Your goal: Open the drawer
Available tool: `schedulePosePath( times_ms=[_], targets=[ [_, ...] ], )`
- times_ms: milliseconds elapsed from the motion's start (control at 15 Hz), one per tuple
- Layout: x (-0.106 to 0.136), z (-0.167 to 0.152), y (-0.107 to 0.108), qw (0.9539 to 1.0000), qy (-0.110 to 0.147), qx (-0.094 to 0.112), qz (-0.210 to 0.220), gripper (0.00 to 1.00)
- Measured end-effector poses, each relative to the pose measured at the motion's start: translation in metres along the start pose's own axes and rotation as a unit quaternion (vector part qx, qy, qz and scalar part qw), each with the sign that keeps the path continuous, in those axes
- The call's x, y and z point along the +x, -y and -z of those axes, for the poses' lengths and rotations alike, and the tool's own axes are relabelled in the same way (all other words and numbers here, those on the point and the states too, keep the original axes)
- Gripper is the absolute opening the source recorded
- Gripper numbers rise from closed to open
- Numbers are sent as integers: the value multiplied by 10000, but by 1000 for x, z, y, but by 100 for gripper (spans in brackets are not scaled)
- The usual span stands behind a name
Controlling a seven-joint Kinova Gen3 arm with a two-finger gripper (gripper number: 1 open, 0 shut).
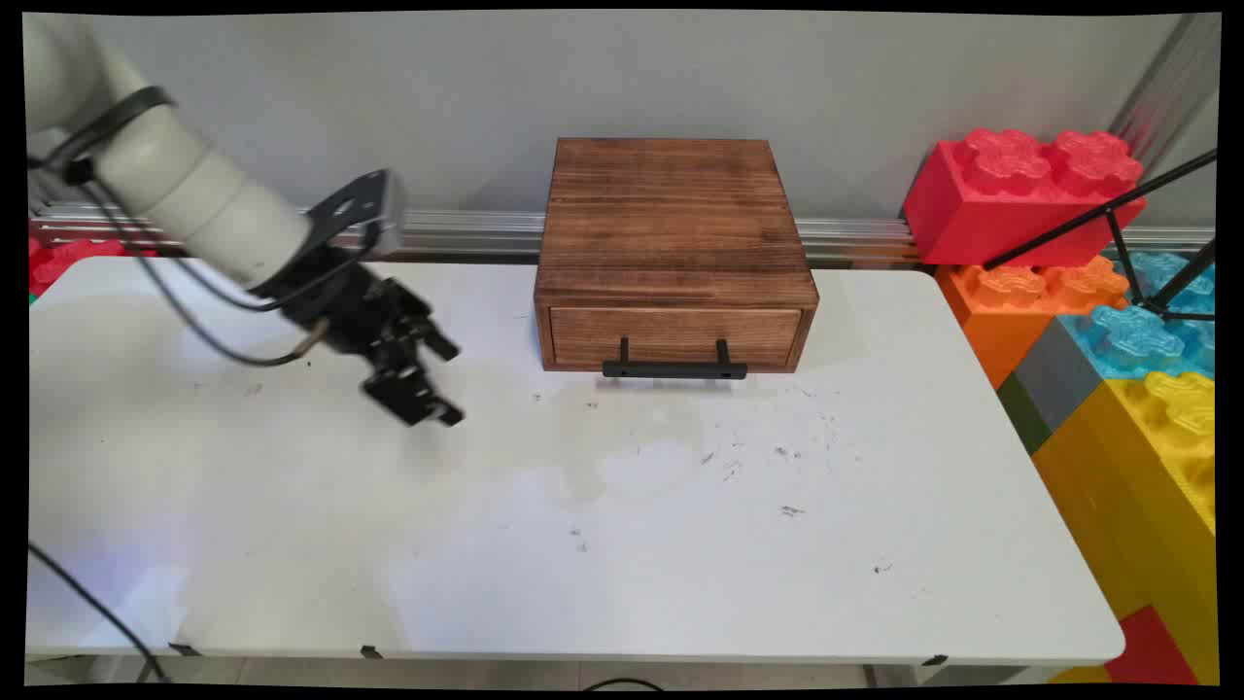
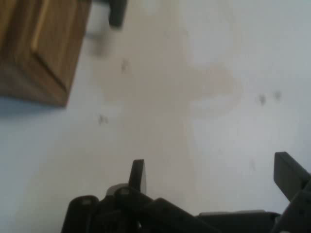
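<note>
A brown wooden box (image 1: pixel 673 251) with one drawer stands at the back middle of the white table (image 1: pixel 603 544). The drawer front carries a black bar handle (image 1: pixel 674 368) and sits flush with the box. My black gripper (image 1: pixel 449 384) hangs above the table to the left of the box, apart from it, pointing right and down. It is open with nothing between its fingers (image 2: pixel 138 175). The hand view shows the box's corner (image 2: pixel 36 51) at upper left, one end of the handle (image 2: pixel 115 13) at the top, and bare stained tabletop ahead of the gripper (image 2: pixel 211 170).
Big toy bricks are stacked beside the table's right edge: red (image 1: pixel 1020 194), orange (image 1: pixel 1020 301), blue (image 1: pixel 1137 335) and yellow (image 1: pixel 1157 467). A black tripod leg (image 1: pixel 1098 214) crosses them. A metal rail (image 1: pixel 466 231) runs along the wall. Black cables (image 1: pixel 194 321) hang from the arm.
</note>
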Motion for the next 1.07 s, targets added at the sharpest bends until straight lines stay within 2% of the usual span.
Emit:
schedulePosePath(
  times_ms=[400, 1067],
  targets=[
    [69, -34, 3, 9998, -164, 126, 5, 100],
    [140, -92, -5, 9991, -193, 259, -261, 100]
  ],
)
